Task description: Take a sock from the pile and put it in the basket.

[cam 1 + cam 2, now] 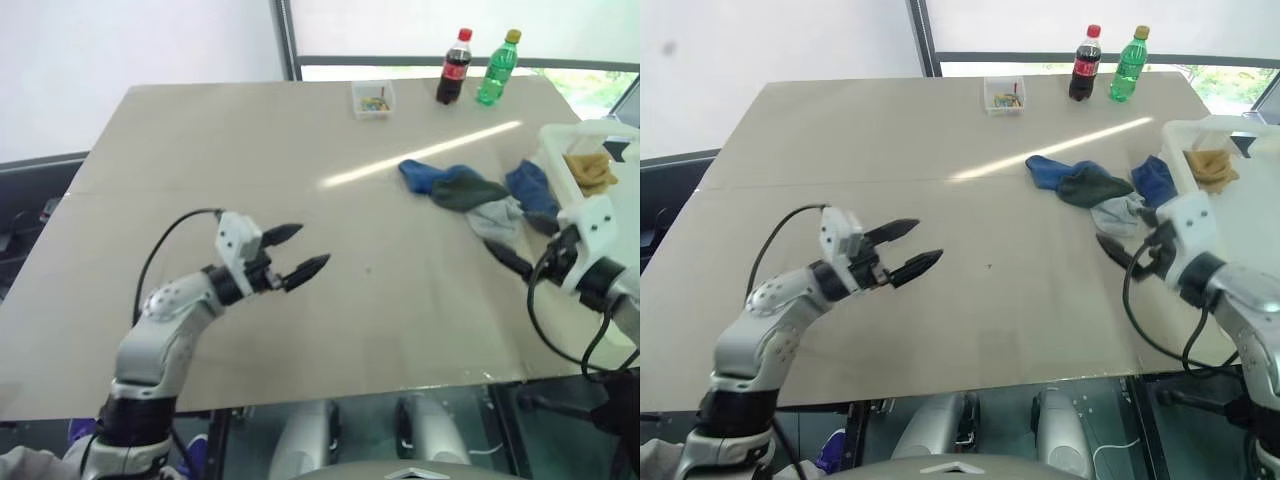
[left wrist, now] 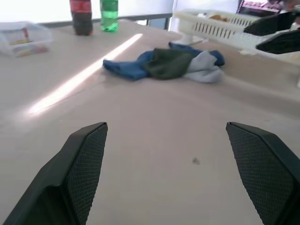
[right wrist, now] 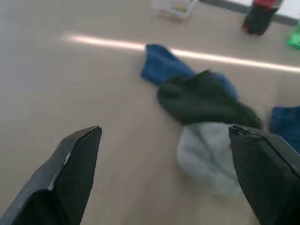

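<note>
A mustard-yellow sock (image 1: 590, 170) lies inside the white basket (image 1: 553, 158) at the table's right edge. The pile (image 1: 470, 190) of blue, dark green and pale grey socks lies on the table just left of the basket. My right gripper (image 3: 164, 130) hangs open and empty in front of the pile, its fingers (image 1: 507, 259) pointing toward the grey sock (image 3: 206, 157) without touching it. My left gripper (image 1: 312, 246) is open and empty over the bare left-middle of the table, well apart from the pile.
At the table's far edge stand a small clear box (image 1: 373, 100), a cola bottle (image 1: 454, 68) and a green bottle (image 1: 497, 68). The tan table (image 1: 250, 160) spreads wide between the two grippers.
</note>
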`<state>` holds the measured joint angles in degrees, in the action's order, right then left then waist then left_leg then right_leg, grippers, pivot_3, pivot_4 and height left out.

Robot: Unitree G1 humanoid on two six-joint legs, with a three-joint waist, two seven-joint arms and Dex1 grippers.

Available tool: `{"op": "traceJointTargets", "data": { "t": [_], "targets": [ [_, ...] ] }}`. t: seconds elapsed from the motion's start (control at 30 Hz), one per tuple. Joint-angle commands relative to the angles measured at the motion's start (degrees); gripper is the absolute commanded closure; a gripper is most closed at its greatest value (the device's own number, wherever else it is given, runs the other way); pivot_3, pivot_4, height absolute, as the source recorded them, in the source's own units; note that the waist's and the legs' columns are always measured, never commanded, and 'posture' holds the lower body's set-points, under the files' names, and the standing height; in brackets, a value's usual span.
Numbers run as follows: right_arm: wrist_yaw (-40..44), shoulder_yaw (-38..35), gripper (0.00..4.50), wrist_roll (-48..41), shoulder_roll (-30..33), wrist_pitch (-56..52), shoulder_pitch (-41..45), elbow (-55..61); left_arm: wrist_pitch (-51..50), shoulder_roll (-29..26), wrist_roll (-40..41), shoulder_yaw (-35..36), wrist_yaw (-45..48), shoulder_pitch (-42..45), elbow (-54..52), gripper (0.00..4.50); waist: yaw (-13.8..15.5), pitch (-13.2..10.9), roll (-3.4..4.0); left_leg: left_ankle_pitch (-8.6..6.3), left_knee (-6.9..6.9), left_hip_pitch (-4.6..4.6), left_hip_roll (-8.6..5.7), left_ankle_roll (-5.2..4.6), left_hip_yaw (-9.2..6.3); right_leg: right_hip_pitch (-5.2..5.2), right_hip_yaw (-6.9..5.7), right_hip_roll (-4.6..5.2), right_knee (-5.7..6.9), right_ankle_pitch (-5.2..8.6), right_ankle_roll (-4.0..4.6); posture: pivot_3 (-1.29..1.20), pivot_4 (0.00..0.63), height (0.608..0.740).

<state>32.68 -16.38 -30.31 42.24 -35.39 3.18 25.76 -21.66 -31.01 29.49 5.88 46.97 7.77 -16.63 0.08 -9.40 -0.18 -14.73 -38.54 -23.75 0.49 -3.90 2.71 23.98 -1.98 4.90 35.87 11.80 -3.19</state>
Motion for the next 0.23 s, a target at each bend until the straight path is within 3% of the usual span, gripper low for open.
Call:
{"op": "traceJointTargets", "data": {
  "t": [0.03, 0.23],
  "targets": [
    [6.35, -0.99, 0.00, 2.37, 2.75, 5.20, -7.48, 2.59, -1.24, -5.14, 2.12, 8.88, 1.39, -8.28, -4.76, 0.20, 0.09, -0.01, -0.01, 0.00, 0.00, 0.01, 0.02, 0.01, -0.01, 0.00, 0.00, -0.01, -0.01, 0.00, 0.00, 0.00, 0.150, 0.737],
    [9.87, -1.32, 0.00, 3.35, 3.41, 7.73, -12.28, 2.50, -2.74, -7.63, 4.28, 14.40, 1.56, -15.56, -7.25, 0.20, 0.67, 0.00, -0.08, 0.00, 0.00, 0.03, 0.07, 0.03, 0.02, 0.01, -0.03, 0.01, -0.01, 0.14, 0.23, 0.00, 0.150, 0.737]
  ]
}}
